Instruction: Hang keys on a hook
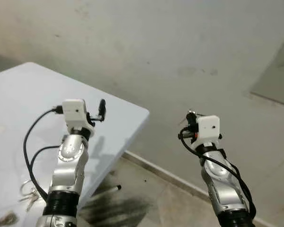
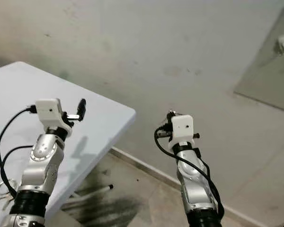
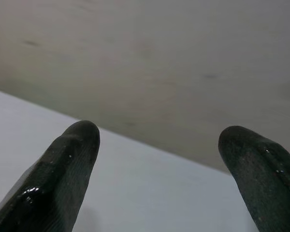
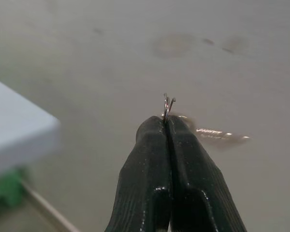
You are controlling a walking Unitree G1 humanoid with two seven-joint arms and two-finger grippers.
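Right gripper (image 4: pixel 167 126) has its fingers pinched tight on the keys (image 4: pixel 167 104) near the wall, left gripper (image 3: pixel 159 145) spread wide above the bench (image 1: pixel 33 104), so it should probably keep the ring steady while finding a hook.

Glossy black end effector fingers (image 4: pixel 150 179), thin shiny, probably metal keys (image 4: pixel 168 104).
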